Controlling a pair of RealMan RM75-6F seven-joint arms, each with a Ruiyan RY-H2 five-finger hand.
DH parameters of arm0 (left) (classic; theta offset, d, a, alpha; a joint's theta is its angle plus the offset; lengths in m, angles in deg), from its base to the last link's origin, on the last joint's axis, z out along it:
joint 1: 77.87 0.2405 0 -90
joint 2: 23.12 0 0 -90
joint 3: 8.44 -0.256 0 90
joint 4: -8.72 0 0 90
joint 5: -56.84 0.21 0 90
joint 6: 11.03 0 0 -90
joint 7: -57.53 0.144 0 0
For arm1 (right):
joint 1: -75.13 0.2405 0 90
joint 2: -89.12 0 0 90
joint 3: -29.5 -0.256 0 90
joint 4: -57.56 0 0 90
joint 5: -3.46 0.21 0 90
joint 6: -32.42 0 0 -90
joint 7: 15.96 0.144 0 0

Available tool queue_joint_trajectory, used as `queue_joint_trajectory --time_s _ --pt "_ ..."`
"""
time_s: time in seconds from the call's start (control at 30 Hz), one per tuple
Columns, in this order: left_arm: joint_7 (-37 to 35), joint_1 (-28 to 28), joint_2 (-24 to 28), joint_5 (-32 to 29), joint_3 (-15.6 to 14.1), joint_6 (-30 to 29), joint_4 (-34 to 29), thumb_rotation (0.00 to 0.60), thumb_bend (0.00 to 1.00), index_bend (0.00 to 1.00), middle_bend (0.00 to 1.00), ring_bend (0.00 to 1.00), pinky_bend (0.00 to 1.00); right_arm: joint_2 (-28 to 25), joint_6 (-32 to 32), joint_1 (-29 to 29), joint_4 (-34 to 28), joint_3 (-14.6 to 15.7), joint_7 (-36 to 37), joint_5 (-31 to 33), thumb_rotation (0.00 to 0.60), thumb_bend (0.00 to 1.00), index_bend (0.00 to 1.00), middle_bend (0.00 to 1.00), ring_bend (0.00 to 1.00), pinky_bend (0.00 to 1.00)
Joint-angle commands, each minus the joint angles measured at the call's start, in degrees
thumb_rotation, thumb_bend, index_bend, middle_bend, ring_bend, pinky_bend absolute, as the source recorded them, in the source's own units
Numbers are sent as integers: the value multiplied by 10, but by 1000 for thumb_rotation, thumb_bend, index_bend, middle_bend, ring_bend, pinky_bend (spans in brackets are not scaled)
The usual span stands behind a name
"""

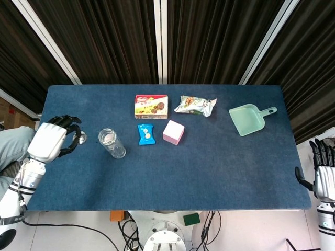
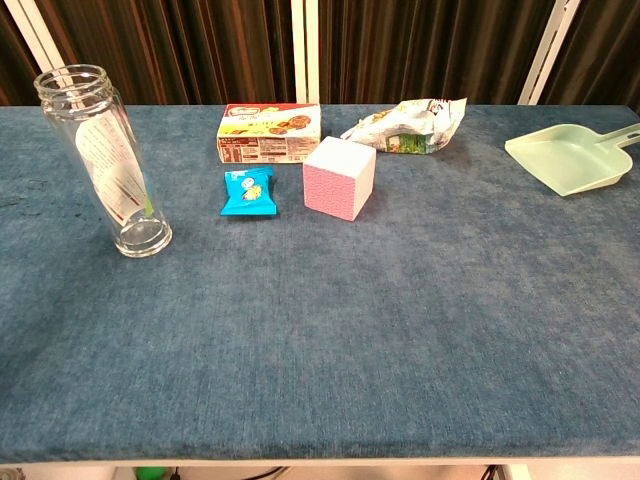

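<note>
My left hand hovers over the table's left edge in the head view and pinches a small round silvery lid in its dark fingertips. Just right of it stands a clear glass bottle, open at the top, also seen at the left of the chest view as the tall glass bottle. The left hand does not show in the chest view. My right hand hangs off the table's right edge, fingers straight and apart, holding nothing.
On the blue table lie a cookie box, a blue snack packet, a pink cube, a crumpled snack bag and a green dustpan. A person's knee shows at far left.
</note>
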Motion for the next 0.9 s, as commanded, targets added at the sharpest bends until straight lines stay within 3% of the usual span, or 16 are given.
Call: queue_joint_trajectory --time_s 0.03,0.47,0.9 --pt "15 -36 3 -6 17 38 -19 600 481 632 310 265 344 -4 13 2 -5 5 -8 2 600 356 0 0 0 0" --pt "47 -114 -50 -73 33 124 9 600 480 638 310 265 342 -15 37 4 -20 12 -20 9 600 356 0 0 0 0" --pt "60 -120 -58 -81 14 123 30 600 482 640 310 265 342 -14 45 5 -12 11 -14 14 600 357 0 0 0 0"
